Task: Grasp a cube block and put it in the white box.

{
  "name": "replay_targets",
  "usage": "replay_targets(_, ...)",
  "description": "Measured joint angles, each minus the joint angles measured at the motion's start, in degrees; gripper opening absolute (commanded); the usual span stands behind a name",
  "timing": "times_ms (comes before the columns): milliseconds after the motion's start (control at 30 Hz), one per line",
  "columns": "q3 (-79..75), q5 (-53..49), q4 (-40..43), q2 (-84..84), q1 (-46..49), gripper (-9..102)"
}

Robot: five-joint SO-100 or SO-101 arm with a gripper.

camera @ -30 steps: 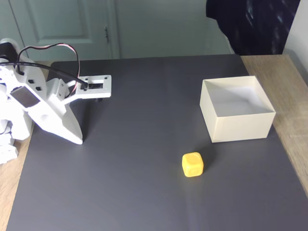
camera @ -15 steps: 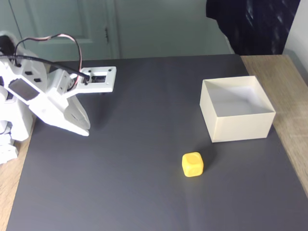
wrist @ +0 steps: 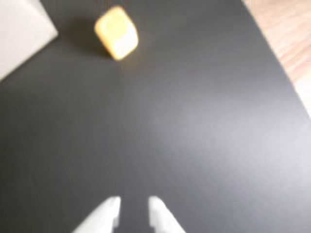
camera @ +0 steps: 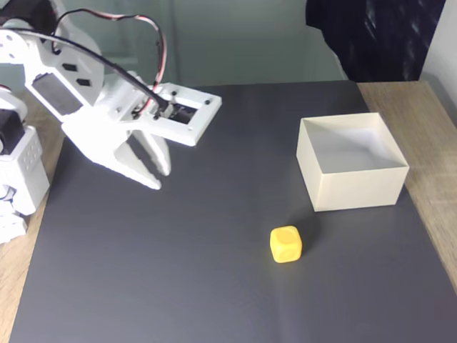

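The yellow cube block (camera: 285, 244) rests on the dark grey mat, just in front of the white box's left corner in the fixed view. The white box (camera: 357, 189) stands upright at the right with nothing inside. My white gripper (camera: 160, 178) hovers over the left part of the mat, far left of the cube, fingers pointing down and slightly apart with nothing between them. In the blurred wrist view the cube block (wrist: 116, 31) lies at the top left, a corner of the white box (wrist: 19, 34) beside it, and my gripper (wrist: 133, 211) shows at the bottom edge.
The dark mat (camera: 214, 286) covers most of the wooden table (camera: 428, 121), whose bare wood shows at the right and left. The arm's base (camera: 18, 179) stands at the left edge. A dark cloth (camera: 378, 36) hangs at the back right.
The arm has lifted and swung to the right over the mat, toward the cube. Its fingers now stand slightly apart. Cube and box have not moved.
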Motion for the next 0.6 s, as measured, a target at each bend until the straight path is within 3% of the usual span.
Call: replay_targets(600,-27.9,3.8,-11.7,-38.3,4.0,21)
